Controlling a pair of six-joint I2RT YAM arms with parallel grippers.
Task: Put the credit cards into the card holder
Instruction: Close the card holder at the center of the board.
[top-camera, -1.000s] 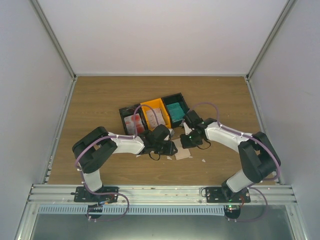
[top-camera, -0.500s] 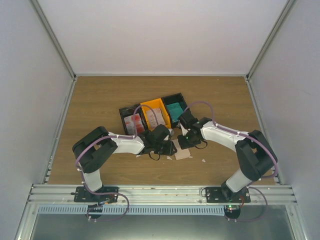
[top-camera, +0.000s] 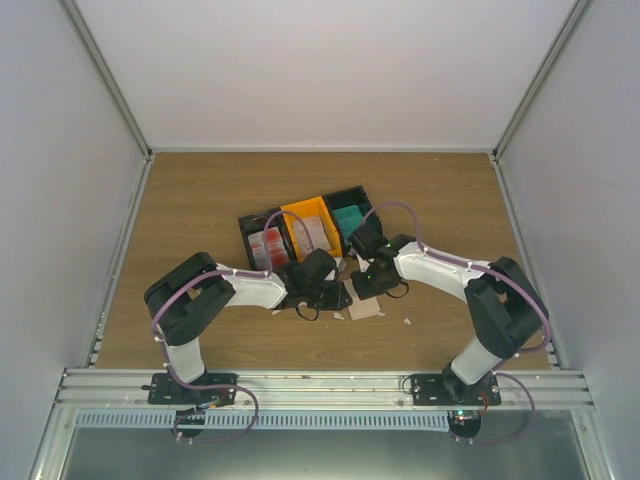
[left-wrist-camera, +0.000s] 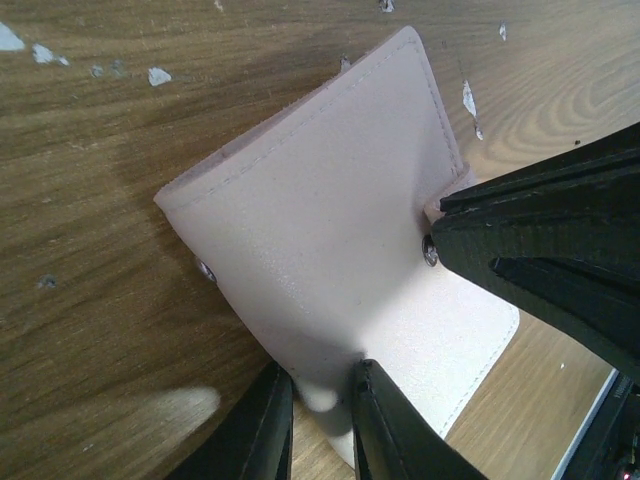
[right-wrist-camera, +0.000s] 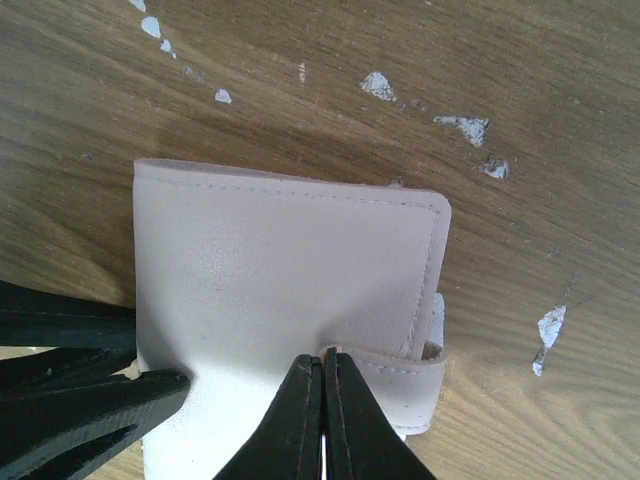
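Observation:
The beige card holder (top-camera: 366, 306) lies on the wooden table between both grippers. In the left wrist view the card holder (left-wrist-camera: 320, 200) is bent, and my left gripper (left-wrist-camera: 318, 405) has its jaws closed narrowly on its near edge. My right gripper (right-wrist-camera: 324, 365) is shut, its tips pinching the end of the snap strap (right-wrist-camera: 400, 375) that wraps round the card holder (right-wrist-camera: 290, 260). The credit cards lie in the trays: red-blotched white ones (top-camera: 268, 245), pale pinkish ones (top-camera: 311, 230) and teal ones (top-camera: 349, 218). From above, the left gripper (top-camera: 338, 296) and right gripper (top-camera: 360, 284) nearly touch.
The joined black and orange trays (top-camera: 300, 212) stand just behind the grippers. Small white scraps (right-wrist-camera: 378, 85) dot the wood around the holder, and one scrap (top-camera: 407, 321) lies to its right. Grey walls close in the table on three sides.
My right arm has shifted left, bringing its shut gripper closer to the left one over the holder. The left jaws have narrowed on the holder's edge.

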